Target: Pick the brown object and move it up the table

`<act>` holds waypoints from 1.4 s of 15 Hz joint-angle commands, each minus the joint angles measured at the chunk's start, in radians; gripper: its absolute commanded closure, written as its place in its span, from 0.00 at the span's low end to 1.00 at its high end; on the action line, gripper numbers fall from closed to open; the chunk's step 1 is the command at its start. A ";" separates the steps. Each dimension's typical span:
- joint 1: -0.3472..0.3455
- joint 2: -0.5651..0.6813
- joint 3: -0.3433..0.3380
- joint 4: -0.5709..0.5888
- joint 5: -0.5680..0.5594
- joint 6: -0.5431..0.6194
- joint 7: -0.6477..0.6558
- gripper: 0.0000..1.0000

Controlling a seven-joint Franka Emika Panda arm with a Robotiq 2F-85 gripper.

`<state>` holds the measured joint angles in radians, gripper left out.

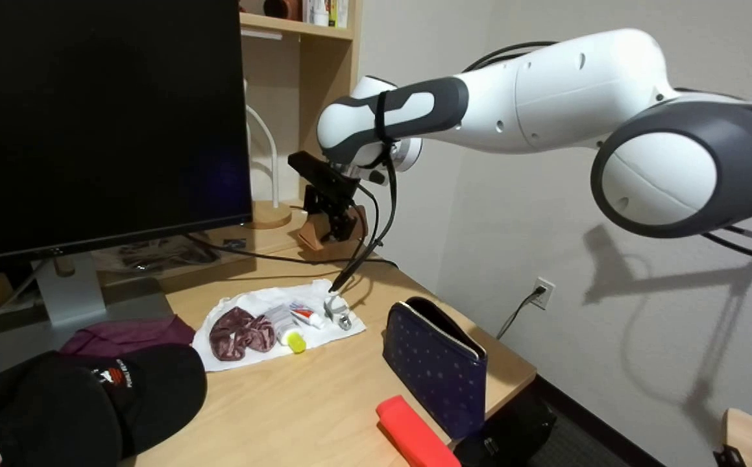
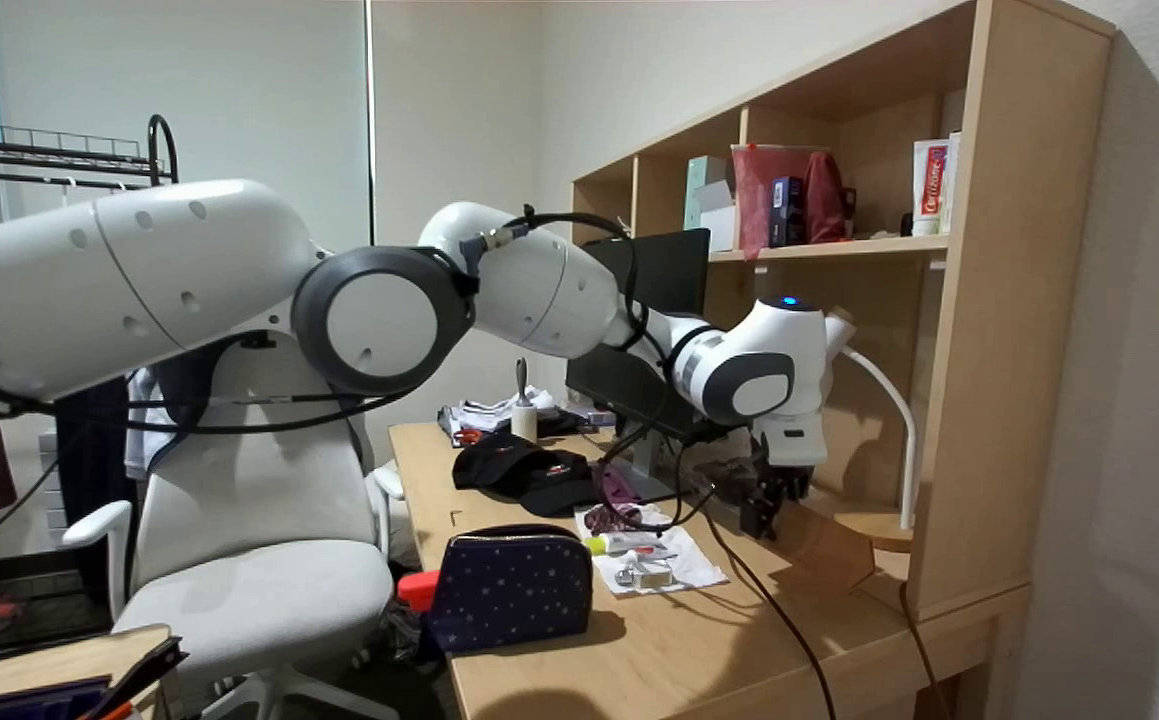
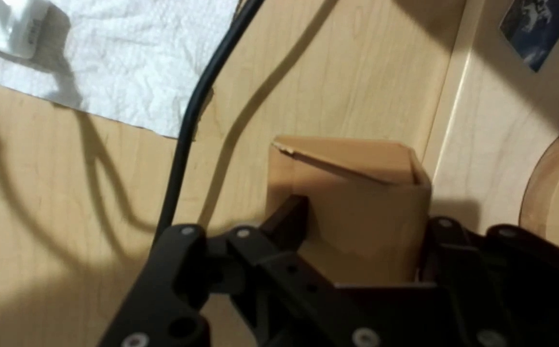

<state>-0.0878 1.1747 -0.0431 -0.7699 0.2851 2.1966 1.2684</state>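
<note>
The brown object is a tan cardboard box with a folded flap at its top. My gripper has one finger against the box's left part and one along its right side, so it looks shut on the box. In an exterior view, the box shows tilted on both sides of the black fingers. In an exterior view, the box shows below and beside the gripper. I cannot tell whether the box touches the table. Part of the box is hidden by the fingers.
A white paper with small items lies nearby. A black cable runs beside the gripper. A lamp base and a raised ledge are at the back. A dark blue pouch, a red bar and black caps stand nearer.
</note>
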 commanded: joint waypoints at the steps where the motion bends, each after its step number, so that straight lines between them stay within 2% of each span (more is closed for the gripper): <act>1: -0.008 0.081 0.002 0.124 -0.026 -0.064 0.031 0.77; 10: 0.000 0.157 -0.027 0.182 -0.071 -0.069 0.090 0.77; 17: 0.002 0.166 -0.032 0.183 -0.048 -0.060 0.134 0.77; 18: 0.001 0.164 -0.032 0.182 -0.047 -0.060 0.143 0.35; 19: 0.002 0.161 -0.032 0.181 -0.047 -0.061 0.147 0.26; 21: 0.002 0.157 -0.029 0.183 -0.046 -0.058 0.158 0.15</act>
<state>-0.0861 1.3039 -0.0714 -0.6515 0.2351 2.1562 1.3850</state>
